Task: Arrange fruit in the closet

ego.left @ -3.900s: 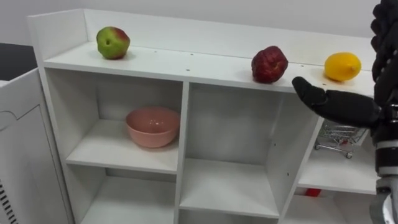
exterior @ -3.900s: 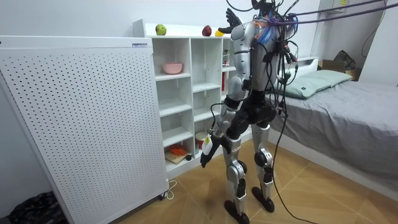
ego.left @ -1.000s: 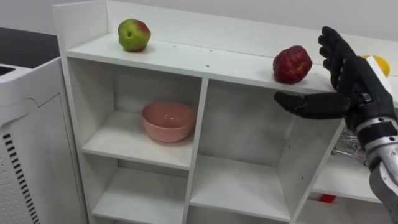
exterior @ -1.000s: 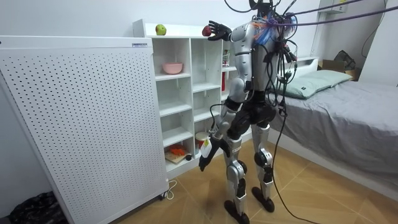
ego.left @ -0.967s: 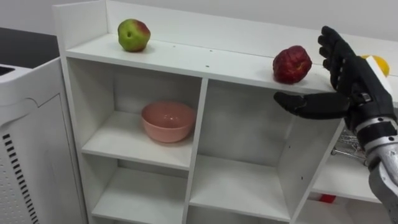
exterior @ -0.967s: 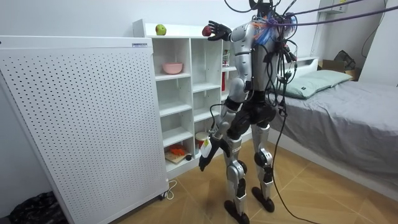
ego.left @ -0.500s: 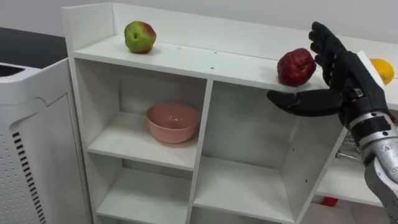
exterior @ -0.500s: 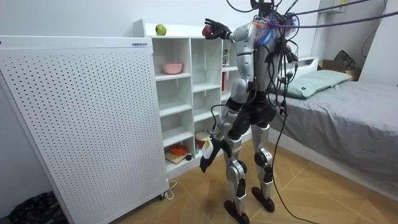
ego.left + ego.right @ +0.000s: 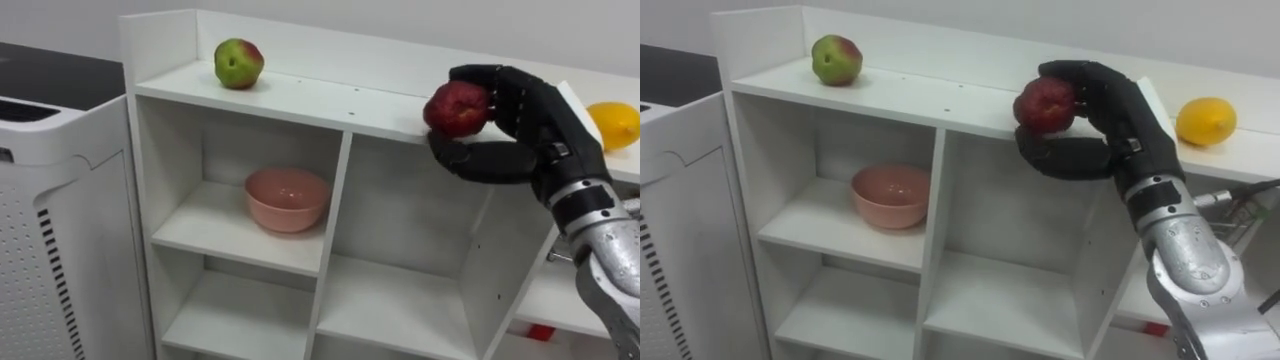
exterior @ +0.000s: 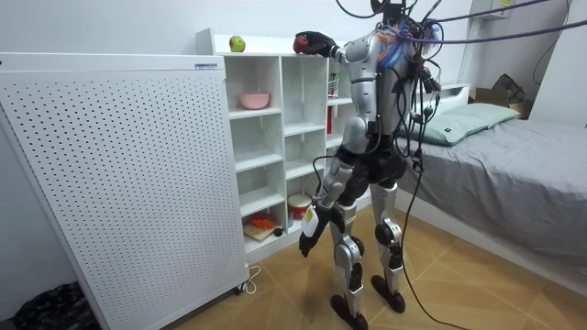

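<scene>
Reaches right robot hand (image 9: 530, 125) to closet (image 9: 300, 97) top, fingers curled round red apple (image 9: 456, 107) at front edge. Hangs left robot hand (image 10: 306, 240) low. Noted on top: green apple (image 9: 239, 63), lemon (image 9: 613, 124); in upper left compartment, pink bowl (image 9: 287, 198).

closet (image 9: 345, 160) top: apple (image 9: 239, 63) at 10 o'clock, lemon (image 9: 616, 124) at 2 o'clock | between them: second apple (image 9: 457, 107) in right hand (image 9: 520, 125), at front edge | bowl (image 9: 288, 198): upper-left compartment, below apple
</scene>
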